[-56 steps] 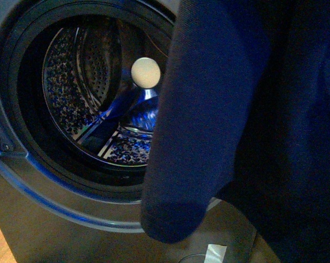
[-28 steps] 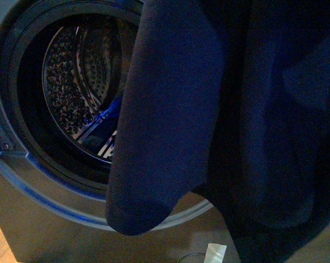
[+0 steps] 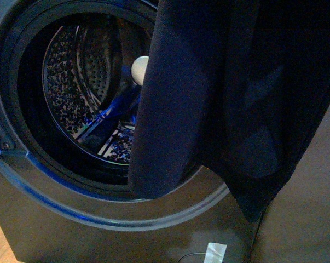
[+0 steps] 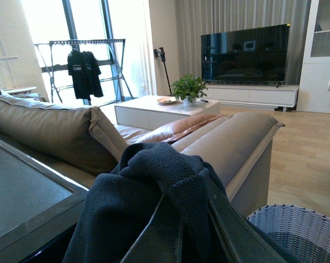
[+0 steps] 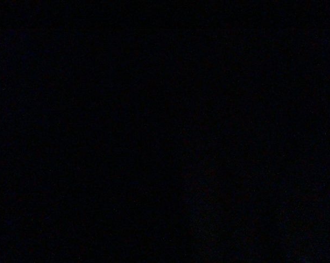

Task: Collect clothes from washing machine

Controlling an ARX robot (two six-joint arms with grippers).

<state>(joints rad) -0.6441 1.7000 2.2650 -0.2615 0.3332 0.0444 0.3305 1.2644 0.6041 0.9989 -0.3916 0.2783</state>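
Where the front view looked into the washing machine (image 3: pixel 55 213), a navy garment (image 3: pixel 236 98) hung down from above the frame, outside the porthole and in front of it. It covered the right half of the opening and most of the right side of the picture. One long fold ended just over the lower rim of the porthole, and a second reached lower, beside the machine's front panel. Left of the cloth the perforated steel drum (image 3: pixel 82 82) showed, with blue light on its ribs. A pale round object (image 3: pixel 139 70) inside was half hidden behind the garment's edge, and what it was could not be told. A small white label (image 3: pixel 215 252) sat low on the front panel.

From the left wrist view, the left gripper (image 4: pixel 195 219) had its two dark fingers (image 4: pixel 236 233) drawn close together, with the same knitted cloth bunched over and between them, so it was clamped on the garment. Their tips were buried in the fabric. Behind stood a tan sofa (image 4: pixel 61 131), a white coffee table (image 4: pixel 154 109) with a potted plant (image 4: pixel 189 87), a television (image 4: pixel 245 48) and a drying rack (image 4: pixel 82 60) holding a black shirt (image 4: pixel 84 71). A grey-and-white woven basket (image 4: pixel 296 224) was cut off at the frame's edge.

The right wrist view was dark, so nothing of the right gripper could be made out.
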